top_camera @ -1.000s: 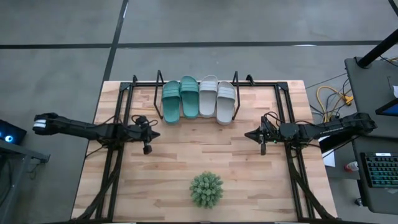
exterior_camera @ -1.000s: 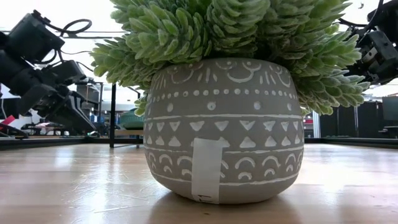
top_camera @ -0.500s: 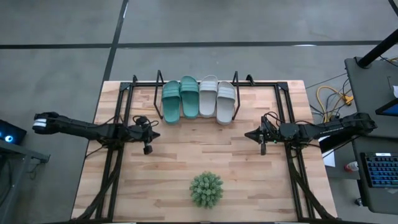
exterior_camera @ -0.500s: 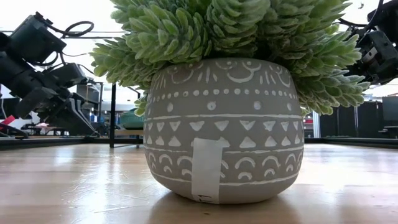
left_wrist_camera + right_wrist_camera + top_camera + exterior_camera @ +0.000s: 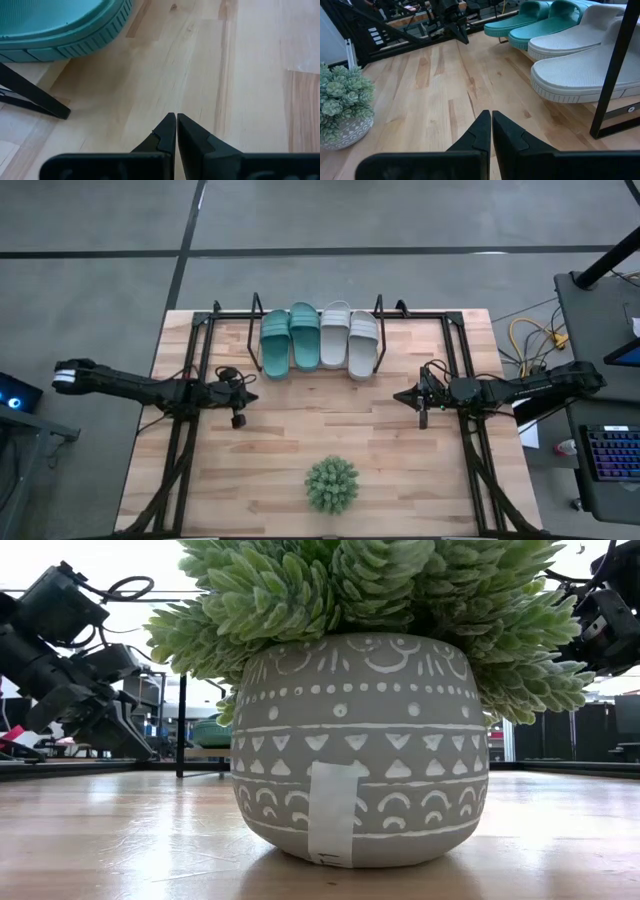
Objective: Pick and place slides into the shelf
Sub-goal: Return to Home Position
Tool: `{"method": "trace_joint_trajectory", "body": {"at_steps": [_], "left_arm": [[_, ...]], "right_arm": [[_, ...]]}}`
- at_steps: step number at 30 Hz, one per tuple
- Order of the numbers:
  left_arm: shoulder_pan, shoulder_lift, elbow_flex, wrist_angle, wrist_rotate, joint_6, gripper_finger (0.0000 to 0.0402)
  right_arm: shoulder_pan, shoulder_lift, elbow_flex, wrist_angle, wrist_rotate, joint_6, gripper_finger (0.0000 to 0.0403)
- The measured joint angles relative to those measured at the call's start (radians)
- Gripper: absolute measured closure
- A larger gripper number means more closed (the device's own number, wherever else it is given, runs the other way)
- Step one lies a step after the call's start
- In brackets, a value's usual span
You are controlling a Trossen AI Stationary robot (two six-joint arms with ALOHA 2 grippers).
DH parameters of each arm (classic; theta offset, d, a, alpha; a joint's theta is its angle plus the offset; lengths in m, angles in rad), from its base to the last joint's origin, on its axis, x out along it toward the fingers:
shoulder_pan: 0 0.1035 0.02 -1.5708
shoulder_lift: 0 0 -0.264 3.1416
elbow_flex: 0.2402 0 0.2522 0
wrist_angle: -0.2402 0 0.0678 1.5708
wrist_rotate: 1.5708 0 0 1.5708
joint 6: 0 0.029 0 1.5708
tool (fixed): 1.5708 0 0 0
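Observation:
Four slides lie side by side in the black wire shelf (image 5: pixel 256 311) at the table's far edge: two teal slides (image 5: pixel 290 338) on the left, two pale grey slides (image 5: pixel 349 340) on the right, soles on the shelf's base. In the right wrist view the grey slides (image 5: pixel 580 65) and teal slides (image 5: pixel 540 22) show beside a black shelf upright. My left gripper (image 5: pixel 240 397) hovers left of the shelf, shut and empty (image 5: pixel 176 120), a teal slide's heel (image 5: pixel 60 30) ahead of it. My right gripper (image 5: pixel 405 396) hovers right of the shelf, shut and empty (image 5: pixel 491 116).
A spiky green plant in a patterned grey pot (image 5: pixel 331 484) stands near the table's near edge, filling the low view (image 5: pixel 360 740). Black frame rails (image 5: pixel 190 380) run along both table sides. Bare wood lies between the shelf and the plant.

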Motion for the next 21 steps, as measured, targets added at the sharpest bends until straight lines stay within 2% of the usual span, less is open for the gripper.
{"method": "trace_joint_trajectory", "body": {"at_steps": [21], "left_arm": [[0.0, 0.082, 0.0, 0.051, 0.0, 0.0, 0.0402]], "right_arm": [[0.0, 0.0, 0.0, 0.0, 0.0, 0.0, 0.0394]]}}
